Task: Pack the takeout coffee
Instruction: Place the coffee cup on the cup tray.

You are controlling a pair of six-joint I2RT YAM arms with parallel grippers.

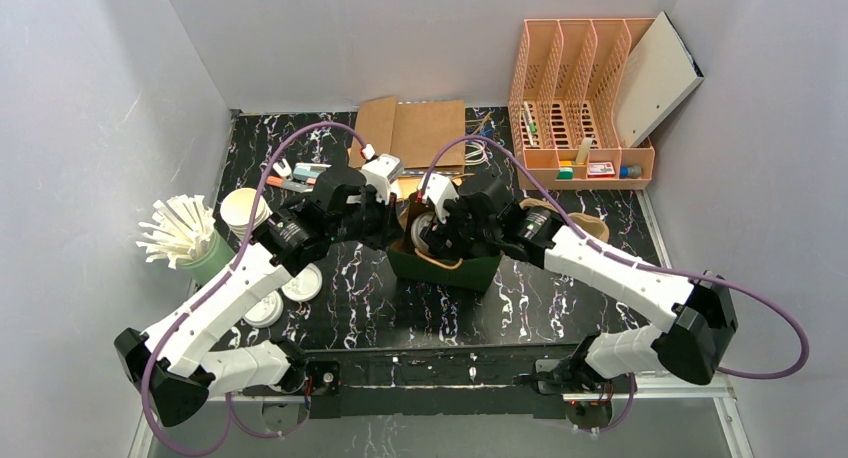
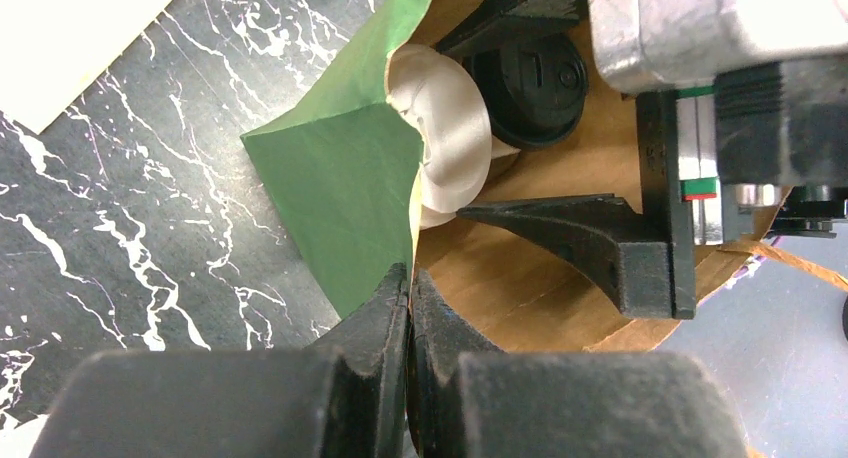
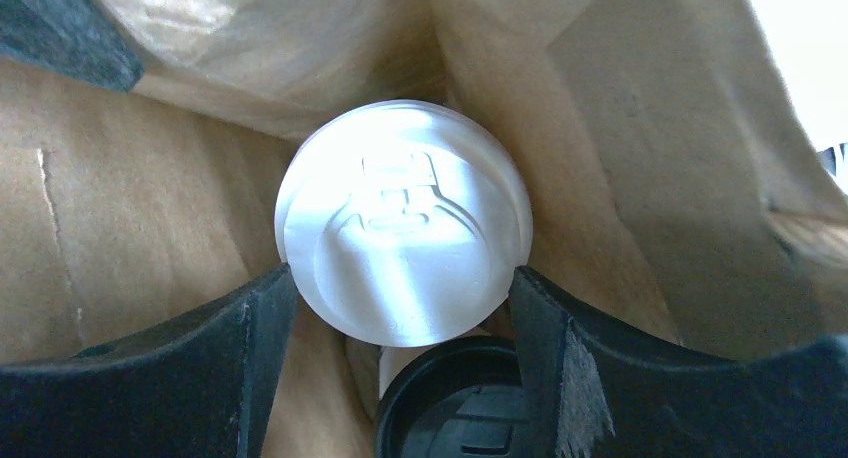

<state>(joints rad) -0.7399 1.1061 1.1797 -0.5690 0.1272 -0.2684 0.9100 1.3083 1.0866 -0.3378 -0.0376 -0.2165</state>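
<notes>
Left gripper: fingers together, pinching rim of green bag. Inside bag: black-lidded cup, cut off. In front of it, white-lidded cup, glossy domed lid, clamped by right gripper. Cup bodies hidden.

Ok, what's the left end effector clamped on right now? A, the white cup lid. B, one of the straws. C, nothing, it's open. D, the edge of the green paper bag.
D: the left wrist view shows the left end effector shut on the rim of the green paper bag, while the white cup lid sits inside the bag, clasped by the right end effector.
</notes>
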